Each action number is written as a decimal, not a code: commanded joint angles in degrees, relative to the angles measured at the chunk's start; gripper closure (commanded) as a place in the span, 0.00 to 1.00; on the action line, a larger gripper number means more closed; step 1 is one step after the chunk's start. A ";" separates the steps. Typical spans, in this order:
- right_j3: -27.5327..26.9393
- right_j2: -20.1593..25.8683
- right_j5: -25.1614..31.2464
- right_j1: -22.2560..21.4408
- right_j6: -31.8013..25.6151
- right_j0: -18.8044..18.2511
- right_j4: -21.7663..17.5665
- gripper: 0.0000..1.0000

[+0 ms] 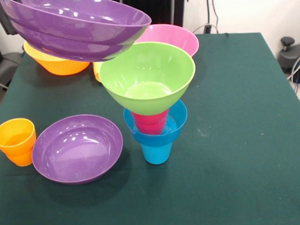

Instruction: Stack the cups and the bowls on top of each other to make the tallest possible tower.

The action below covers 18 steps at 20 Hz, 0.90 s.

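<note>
Front view shows a dark green cloth worktop [249,138]. Nearest the camera, a wide shallow glossy purple plastic bowl [77,148] sits upright on it, mouth up. A small orange plastic tumbler with stepped sides [13,142] stands just beside this bowl's left rim. To the right of the bowl stands the tower [155,107]. A light blue plastic cup [157,152] forms its base on the worktop, and a small blue plastic bowl [176,122] rests on that cup. A red plastic cup [150,121] stands inside the blue bowl. A medium lime green plastic bowl [147,75] sits on top, mouth up and leaning slightly. Above and left of the tower, a second wide purple plastic bowl [75,28] hangs tilted in the air, clear of the worktop. Its lower right rim overlaps the green bowl's far left rim in the picture, and I cannot tell whether they touch. A dark part of the gripper [6,23] shows behind this raised bowl's left edge. It is clamped on the rim. Farther back, a sliver of a yellow plastic cup [96,70] peeks out between the green bowl and a large deep orange-yellow plastic bowl [57,64]. A large pink plastic bowl [174,37] stands at the far side. In all there are four cups and six bowls, two of them purple.
</note>
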 commanded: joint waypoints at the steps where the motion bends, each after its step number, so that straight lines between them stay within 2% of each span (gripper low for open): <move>1: 2.06 -5.57 -0.36 0.03 5.70 3.92 2.07 1.00; 18: 4.43 -7.58 -5.37 1.55 8.17 6.20 7.44 1.00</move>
